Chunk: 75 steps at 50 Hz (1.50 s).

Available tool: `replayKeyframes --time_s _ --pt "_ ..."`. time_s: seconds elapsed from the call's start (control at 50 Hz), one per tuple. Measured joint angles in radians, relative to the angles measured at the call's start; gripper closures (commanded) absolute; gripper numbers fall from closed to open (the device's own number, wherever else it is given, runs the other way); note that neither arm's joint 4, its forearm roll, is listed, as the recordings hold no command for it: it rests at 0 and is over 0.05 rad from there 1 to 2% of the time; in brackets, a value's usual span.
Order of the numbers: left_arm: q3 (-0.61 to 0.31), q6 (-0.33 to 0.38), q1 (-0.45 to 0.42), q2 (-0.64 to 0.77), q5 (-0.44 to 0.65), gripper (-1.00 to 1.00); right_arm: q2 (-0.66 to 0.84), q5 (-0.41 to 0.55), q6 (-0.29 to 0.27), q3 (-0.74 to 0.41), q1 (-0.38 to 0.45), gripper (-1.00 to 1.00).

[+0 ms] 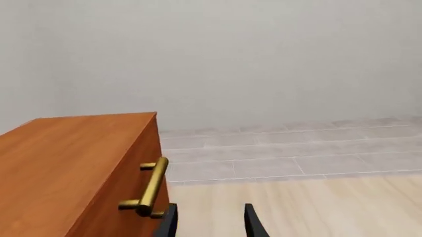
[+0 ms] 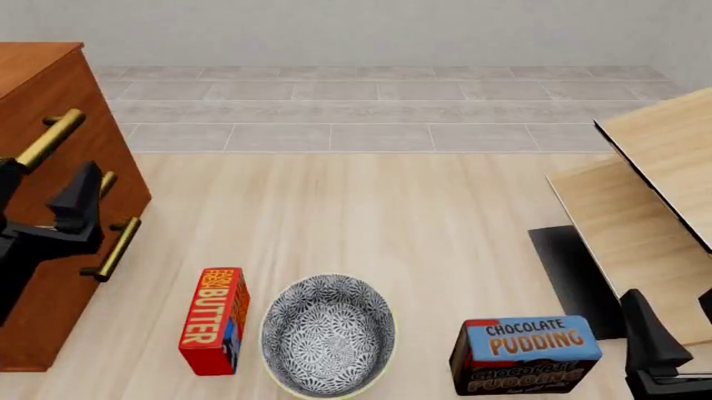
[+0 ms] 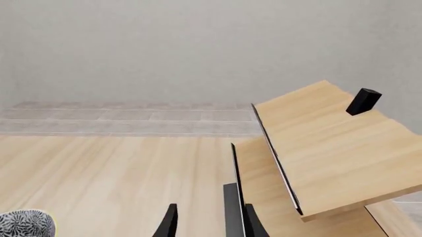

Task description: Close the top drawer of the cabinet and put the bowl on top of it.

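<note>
Left gripper [image 2: 39, 196] spread, empty, at cabinet [image 2: 50, 100] front by top drawer handle [image 2: 50, 137]. Bowl [image 2: 328, 335] near table's front edge (between butter box [image 2: 213, 331] and pudding box [image 2: 525, 354]). Right gripper [image 3: 207, 222] spread, empty.

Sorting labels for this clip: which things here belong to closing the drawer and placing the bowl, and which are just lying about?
Part of the job:
cabinet
top drawer
bowl
left hand, by the drawer handles

Lying about:
butter box
chocolate pudding box
pale wood furniture
</note>
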Motion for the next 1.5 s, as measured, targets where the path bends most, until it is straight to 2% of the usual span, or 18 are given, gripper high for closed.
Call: replayKeyframes --time_s 0.34,0.56,0.82,1.18,1.5 --pt "-0.064 0.062 -0.175 -0.057 0.176 -1.00 0.000 0.001 0.000 0.001 0.002 -1.00" --pt "-0.158 0.067 -0.279 -0.082 0.371 -1.00 0.001 0.004 -0.001 0.000 0.005 -1.00" --pt "-0.265 0.120 -0.412 -0.072 0.574 -1.00 0.001 0.005 0.000 0.000 0.005 -1.00" --pt "-0.393 0.040 -0.547 -0.065 0.808 -1.00 0.002 0.006 -0.002 0.001 0.006 -1.00" --pt "-0.393 0.003 -0.659 -0.012 0.847 -1.00 0.001 0.004 0.003 0.001 0.001 -1.00"
